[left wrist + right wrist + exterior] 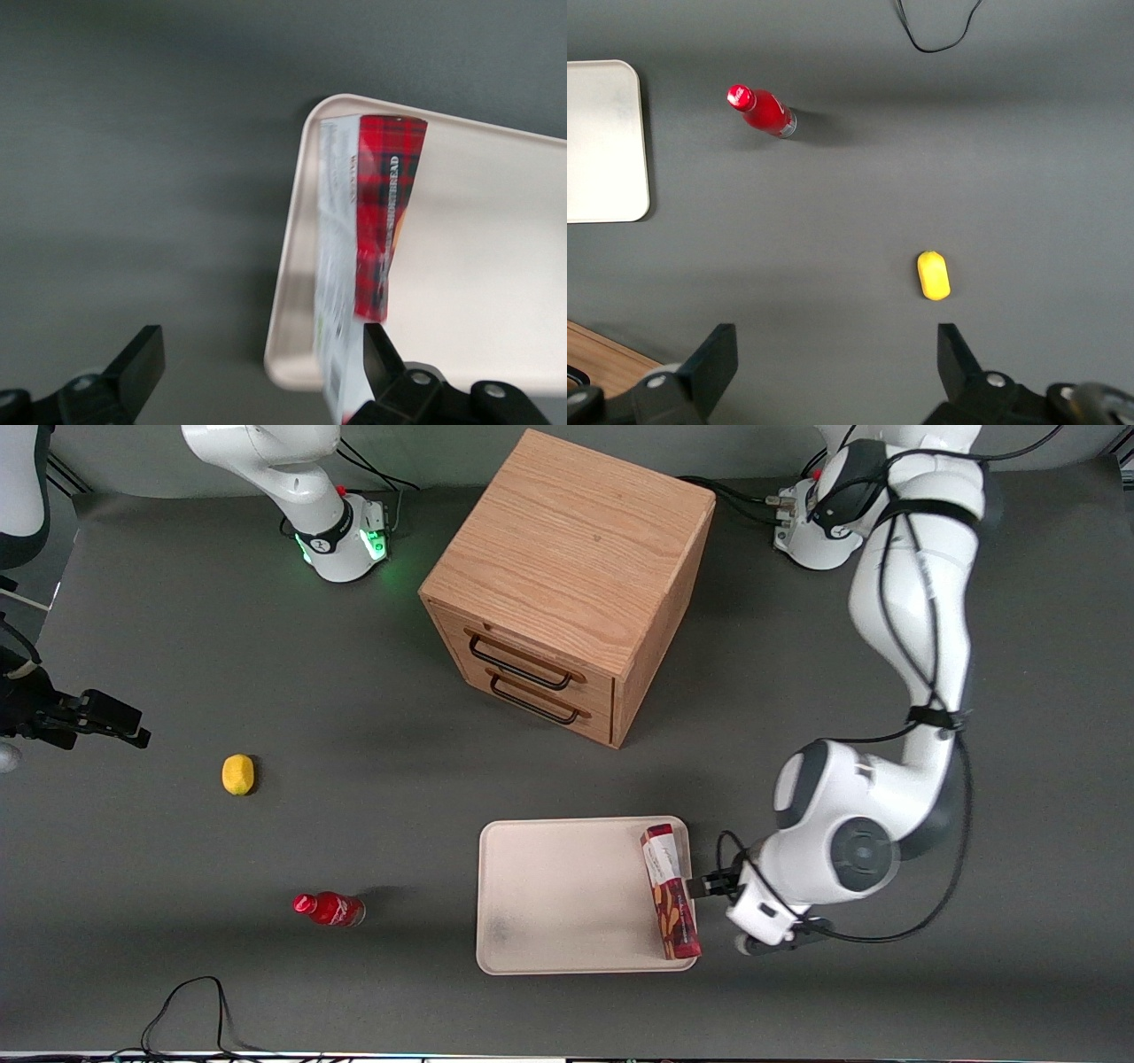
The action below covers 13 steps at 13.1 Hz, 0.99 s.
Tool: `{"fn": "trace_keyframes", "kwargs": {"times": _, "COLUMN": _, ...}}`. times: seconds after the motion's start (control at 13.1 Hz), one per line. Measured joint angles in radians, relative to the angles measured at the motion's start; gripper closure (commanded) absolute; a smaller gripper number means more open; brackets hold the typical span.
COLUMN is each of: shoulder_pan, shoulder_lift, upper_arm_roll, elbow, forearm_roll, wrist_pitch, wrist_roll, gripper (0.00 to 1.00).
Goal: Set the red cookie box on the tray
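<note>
Now we note the red cookie box (671, 892) lying on the tray (549, 895), along the edge nearest the working arm, one end reaching the rim. The gripper (257, 367) sits just off that edge, jaws spread wide, holding nothing. We judge the placing done; only the retreat remains.

The left arm (912, 629) is glossy white with dark grey joint caps, black cables strapped along it, and a black-fingered gripper (257, 372).
</note>
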Motion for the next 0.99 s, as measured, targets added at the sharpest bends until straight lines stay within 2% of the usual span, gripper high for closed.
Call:
{"fn": "trace_keyframes", "kwargs": {"times": 0.23, "shoulder_pan": 0.068, "shoulder_lift": -0.139, "upper_arm_roll": 0.002, "elbow": -0.036, "forearm_roll": -0.022, "wrist_pitch": -0.168, "wrist_roll": 0.05, "gripper": 0.0}}
{"fn": "trace_keyframes", "kwargs": {"times": 0.54, "shoulder_pan": 0.121, "shoulder_lift": -0.371, "upper_arm_roll": 0.019, "elbow": -0.294, "forearm_roll": -0.016, "wrist_pitch": -0.197, "wrist_roll": 0.113, "gripper": 0.0}}
{"fn": "trace_keyframes", "kwargs": {"times": 0.77, "shoulder_pan": 0.151, "shoulder_lift": -0.53, "upper_arm_roll": 0.03, "elbow": -0.474, "forearm_roll": 0.022, "wrist_pitch": -0.218, "wrist_roll": 0.154, "gripper": 0.0}}
{"fn": "trace_keyframes", "kwargs": {"times": 0.99, "shoulder_pan": 0.227, "shoulder_lift": -0.656, "upper_arm_roll": 0.056, "elbow": -0.619, "forearm_roll": 0.042, "wrist_pitch": -0.22, "wrist_roll": 0.26, "gripper": 0.0}}
